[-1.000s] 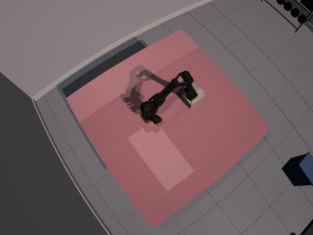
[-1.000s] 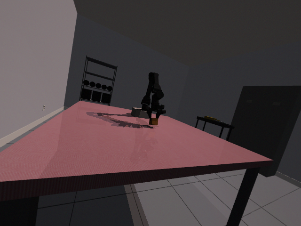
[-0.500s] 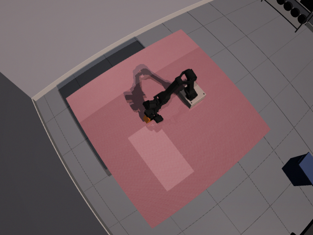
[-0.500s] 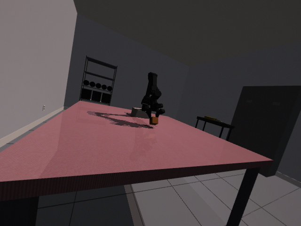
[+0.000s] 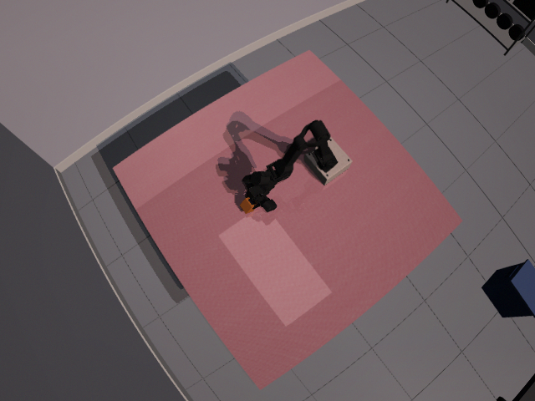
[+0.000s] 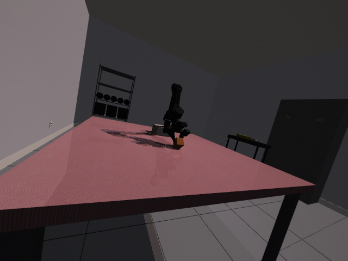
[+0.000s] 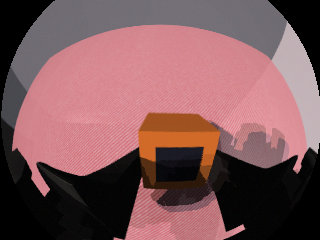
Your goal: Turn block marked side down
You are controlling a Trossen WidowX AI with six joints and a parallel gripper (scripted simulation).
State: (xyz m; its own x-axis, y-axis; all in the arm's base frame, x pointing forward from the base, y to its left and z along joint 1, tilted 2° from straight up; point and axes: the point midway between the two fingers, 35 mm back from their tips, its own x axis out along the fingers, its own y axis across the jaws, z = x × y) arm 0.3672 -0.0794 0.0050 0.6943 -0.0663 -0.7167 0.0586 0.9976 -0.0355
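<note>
The orange block point(image 5: 247, 205) point(image 6: 179, 142) point(image 7: 178, 139) is tilted, low over the pink table point(image 5: 367, 241) point(image 6: 135, 174) point(image 7: 100, 90). Its dark square mark point(image 7: 179, 164) is on the side that faces the wrist camera. The mark does not show in either the top or the exterior view. My gripper point(image 5: 252, 202) point(image 6: 177, 137) point(image 7: 175, 152) is shut on the block, with one black finger against each side in the wrist view. The shadow lies just under and behind the block; whether its lowest edge touches the table I cannot tell.
The arm's pale base point(image 5: 328, 165) point(image 6: 158, 129) stands on the table behind the gripper. A lighter rectangular patch point(image 5: 276, 271) lies on the table top beside the block. A shelf rack point(image 6: 113, 92), a small side table point(image 6: 248, 140) and a blue box point(image 5: 512, 289) stand beyond the table.
</note>
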